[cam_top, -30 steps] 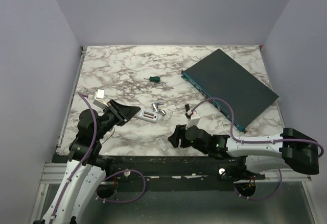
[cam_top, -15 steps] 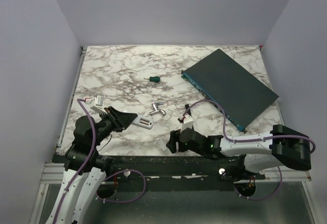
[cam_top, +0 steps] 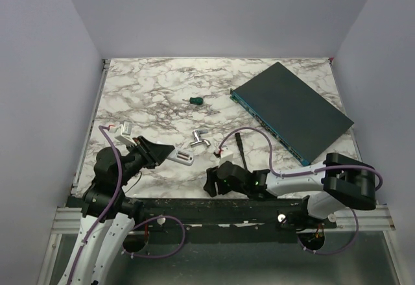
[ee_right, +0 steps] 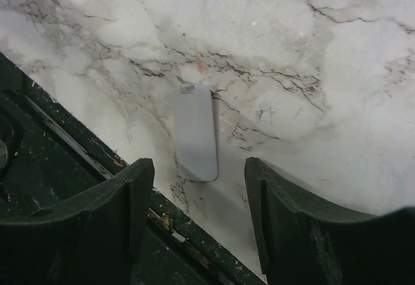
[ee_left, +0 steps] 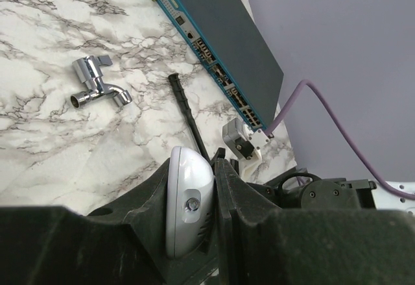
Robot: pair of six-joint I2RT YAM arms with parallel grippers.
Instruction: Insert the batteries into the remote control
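Observation:
My left gripper (cam_top: 170,152) is shut on the white remote control (cam_top: 181,156) and holds it above the table's left front; the left wrist view shows the remote (ee_left: 188,200) end on, pinched between the two fingers. My right gripper (cam_top: 209,184) is open and low at the table's near edge. In the right wrist view its fingers (ee_right: 136,194) straddle a small flat pale rectangular piece (ee_right: 194,132) lying on the marble. Two reddish batteries show in the remote's open compartment in the top view.
A silver bent metal piece (cam_top: 200,139) lies mid-table, also in the left wrist view (ee_left: 100,89). A thin black stick (cam_top: 240,147) lies to its right. A green-handled screwdriver (cam_top: 195,100) lies farther back. The large dark teal box (cam_top: 292,111) fills the right rear.
My right gripper has moved left and toward the near edge, over the flat pale piece. My left gripper drew back a little with the remote, then stayed still.

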